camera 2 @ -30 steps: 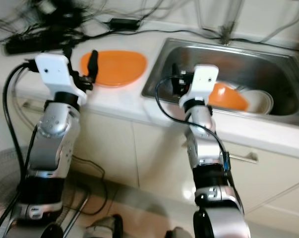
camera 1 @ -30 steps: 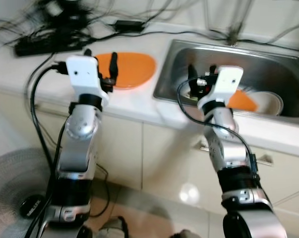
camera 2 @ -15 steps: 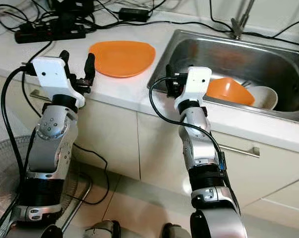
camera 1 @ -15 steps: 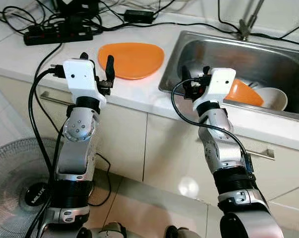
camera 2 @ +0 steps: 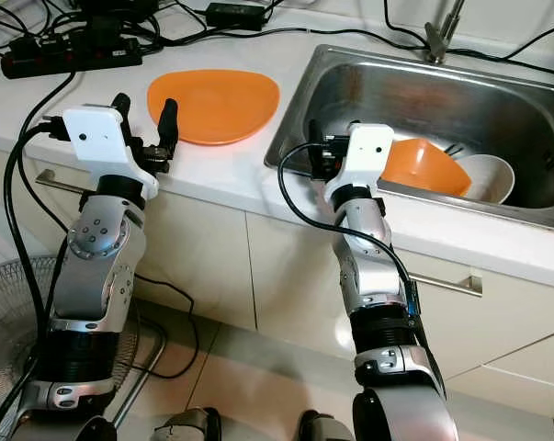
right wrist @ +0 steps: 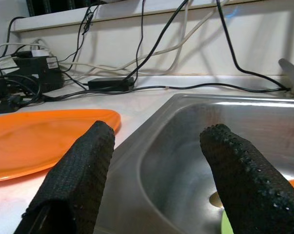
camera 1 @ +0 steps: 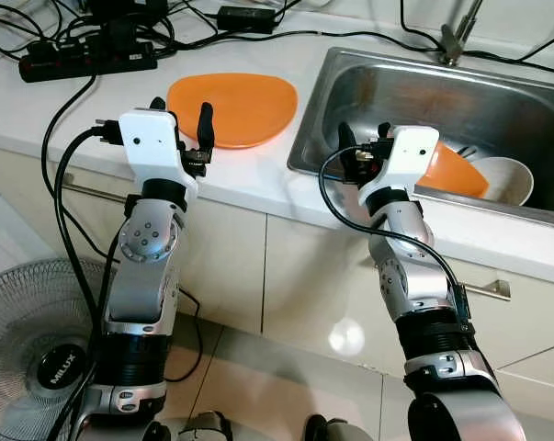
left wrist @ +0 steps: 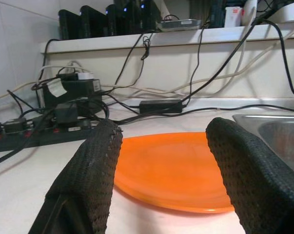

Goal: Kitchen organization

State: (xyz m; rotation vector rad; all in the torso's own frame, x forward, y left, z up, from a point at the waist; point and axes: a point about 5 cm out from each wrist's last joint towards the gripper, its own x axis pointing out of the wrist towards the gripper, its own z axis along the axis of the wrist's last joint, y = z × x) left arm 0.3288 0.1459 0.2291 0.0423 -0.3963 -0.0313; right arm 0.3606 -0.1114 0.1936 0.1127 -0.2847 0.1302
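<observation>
Over the white counter (camera 1: 258, 179), both raised arms hold fingers spread, empty: left gripper (camera 1: 178, 119), right gripper (camera 1: 361, 147).

A home kitchen is shown: a stainless sink (camera 1: 497, 101) set into a white bench (camera 1: 249, 179), cabinet doors (camera 1: 221, 266) below, dishes (camera 1: 508, 179) in the basin, tiled floor (camera 1: 286, 386) beneath.
</observation>
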